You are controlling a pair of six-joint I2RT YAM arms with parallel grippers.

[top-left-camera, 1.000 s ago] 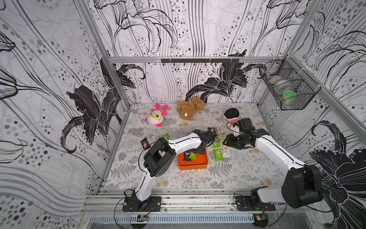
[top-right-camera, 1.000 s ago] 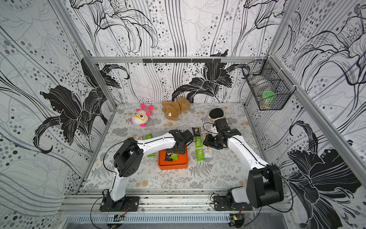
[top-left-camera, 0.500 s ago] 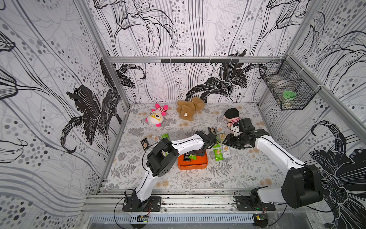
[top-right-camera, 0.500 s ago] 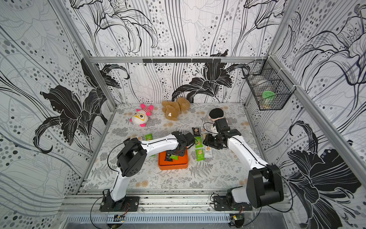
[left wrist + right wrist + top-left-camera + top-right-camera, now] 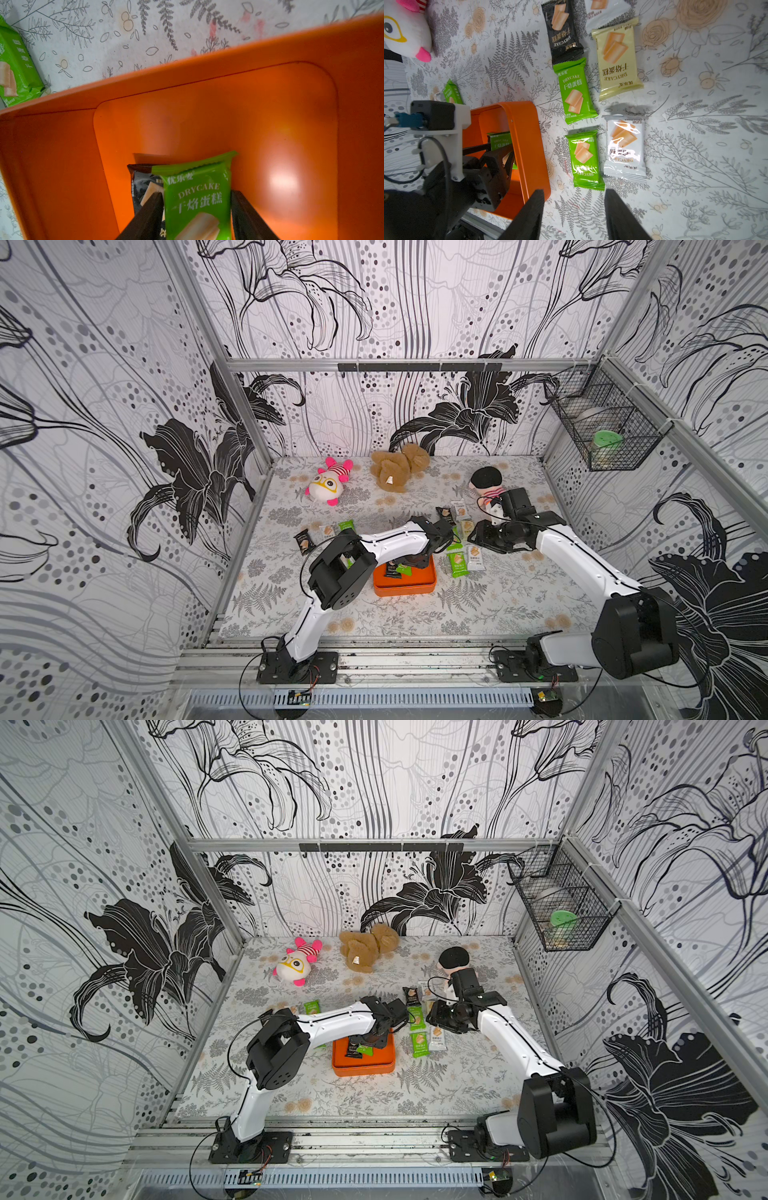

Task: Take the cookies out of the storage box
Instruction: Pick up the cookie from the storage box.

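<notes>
The orange storage box (image 5: 405, 587) (image 5: 363, 1067) sits mid-table. Inside it my left gripper (image 5: 196, 193) (image 5: 413, 560) is closing on a green cookie packet (image 5: 199, 207) (image 5: 499, 141), one finger by each long edge. A black cookie packet (image 5: 141, 182) lies under it on the box floor. My right gripper (image 5: 574, 191) (image 5: 478, 533) hangs open and empty over the table just right of the box. Several cookies lie there: green (image 5: 576, 93), cream (image 5: 616, 60), black (image 5: 562, 31), white (image 5: 625, 147) and another green (image 5: 584, 158). Left of the box lie a green (image 5: 345, 525) and a black packet (image 5: 303, 540).
Three plush toys lie at the back: a pink-and-white one (image 5: 328, 485), a brown bear (image 5: 397, 464) and a black-haired doll (image 5: 486, 481) just behind my right wrist. A black wire basket (image 5: 606, 435) hangs on the right wall.
My left gripper's jaws are closing in on the green packet inside the box, and the left arm has shifted slightly. The right arm has not moved.
</notes>
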